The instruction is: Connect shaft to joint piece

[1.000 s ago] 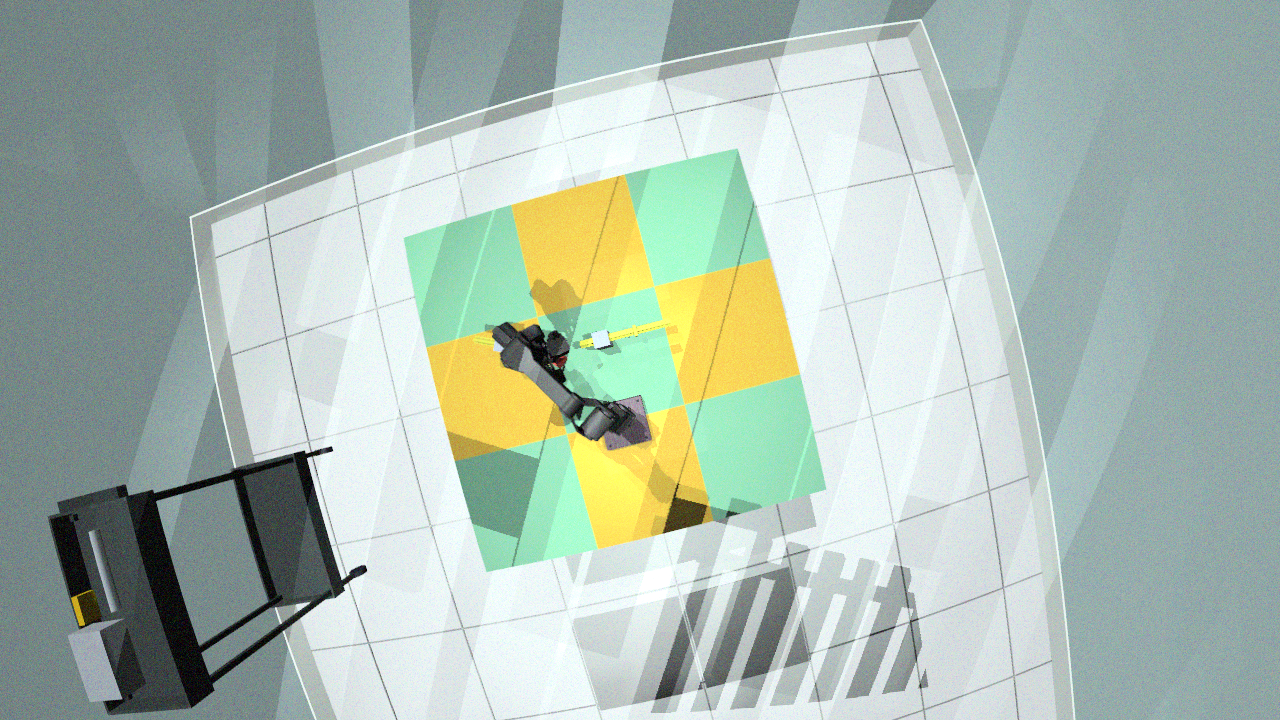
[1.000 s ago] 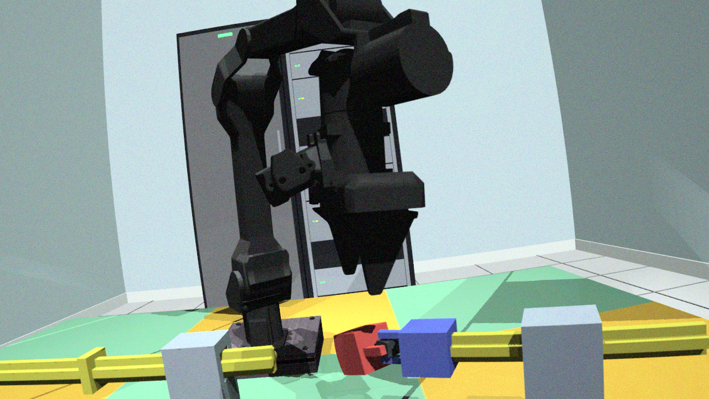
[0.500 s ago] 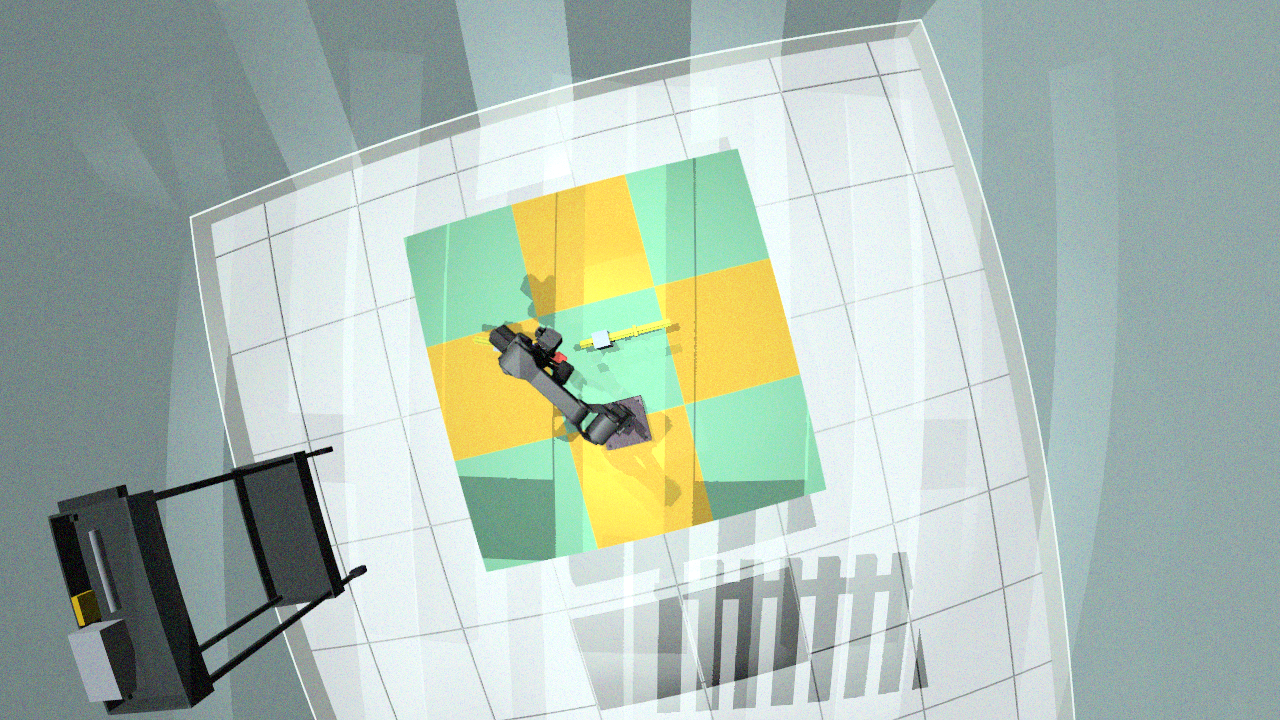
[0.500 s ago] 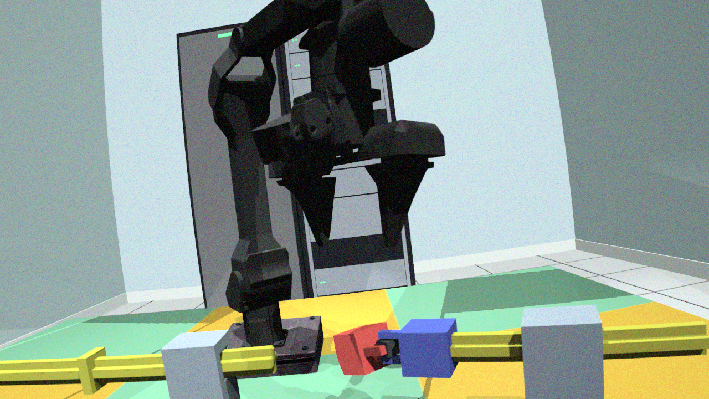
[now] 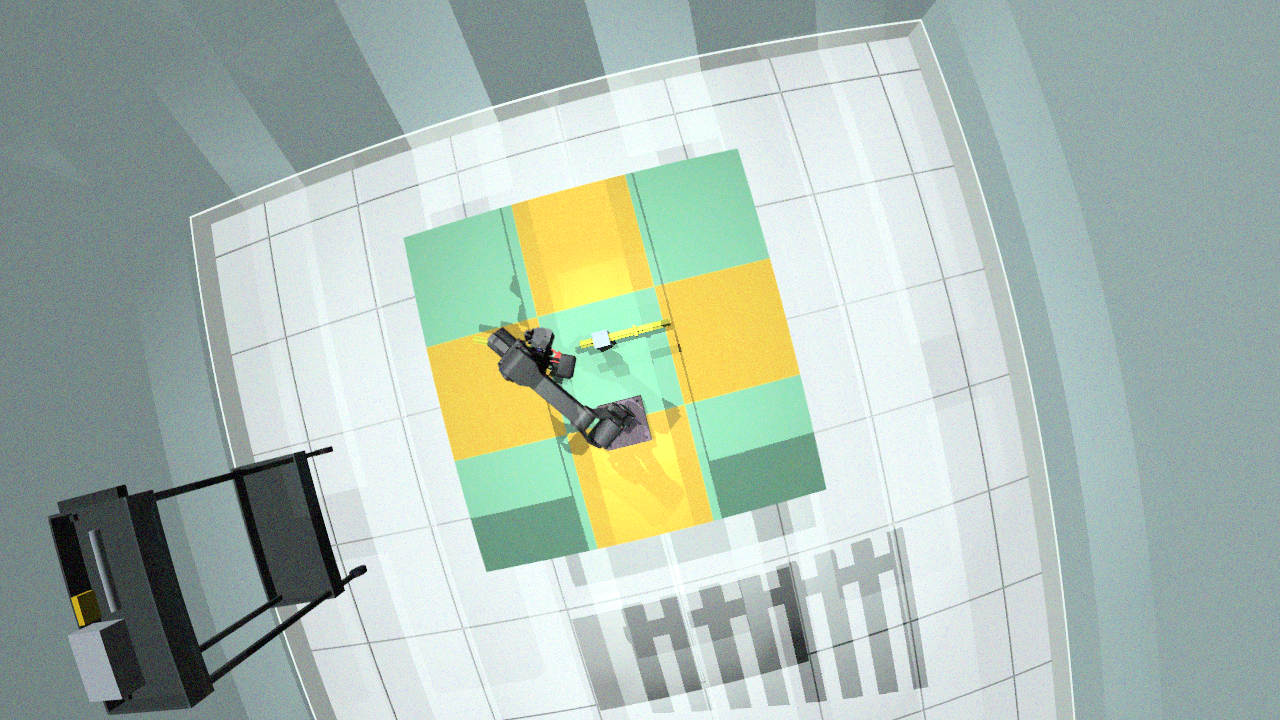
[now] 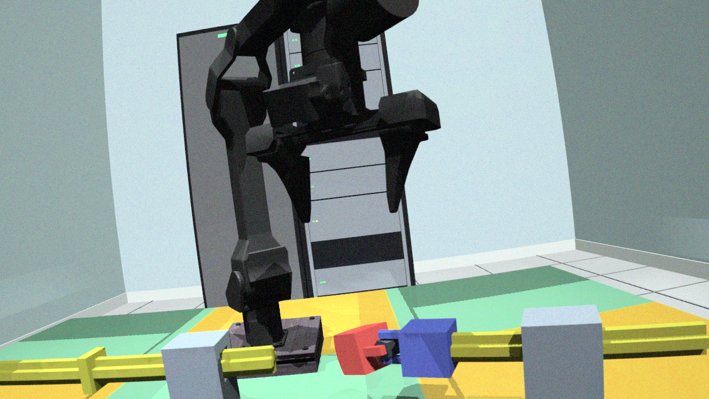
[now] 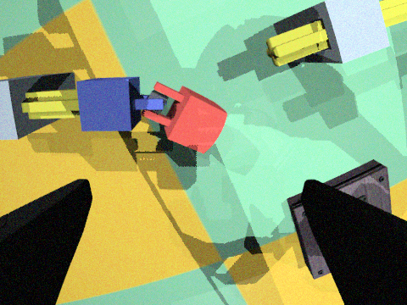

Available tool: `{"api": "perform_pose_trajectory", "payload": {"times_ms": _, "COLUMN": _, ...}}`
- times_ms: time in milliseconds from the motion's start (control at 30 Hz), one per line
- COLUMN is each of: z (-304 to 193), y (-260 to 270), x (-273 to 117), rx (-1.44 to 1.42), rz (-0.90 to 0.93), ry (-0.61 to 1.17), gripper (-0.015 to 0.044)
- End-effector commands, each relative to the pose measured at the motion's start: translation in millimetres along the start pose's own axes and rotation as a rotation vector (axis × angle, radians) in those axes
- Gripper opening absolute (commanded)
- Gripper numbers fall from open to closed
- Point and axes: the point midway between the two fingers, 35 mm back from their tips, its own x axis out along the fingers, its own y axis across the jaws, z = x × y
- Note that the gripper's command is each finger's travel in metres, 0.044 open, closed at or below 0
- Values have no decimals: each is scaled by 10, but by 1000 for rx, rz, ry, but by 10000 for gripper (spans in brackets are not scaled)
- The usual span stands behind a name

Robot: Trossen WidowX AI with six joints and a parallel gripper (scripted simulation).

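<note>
The red joint piece is hinged to a blue piece on the first yellow shaft, held in a grey block. In the wrist view the red piece angles down to the right, off the line of the second yellow shaft. Its opening is hidden. The second shaft passes through its block; its end stands apart from the red piece. My gripper is open and empty, well above the joint.
A collar sits on the second shaft beyond its block. The arm's base stands near both shafts on the green and orange mat. A grey cabinet stands behind the arm. A dark cart stands off the mat.
</note>
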Motion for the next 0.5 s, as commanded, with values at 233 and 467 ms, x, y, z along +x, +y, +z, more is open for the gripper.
{"api": "perform_pose_trajectory", "payload": {"times_ms": 233, "z": -198, "y": -391, "x": 186, "rx": -259, "rz": -8, "ry": 35, "gripper": 440}}
{"api": "perform_pose_trajectory", "payload": {"times_ms": 467, "z": -365, "y": -666, "x": 369, "rx": -434, "rz": -4, "ry": 65, "gripper": 440}}
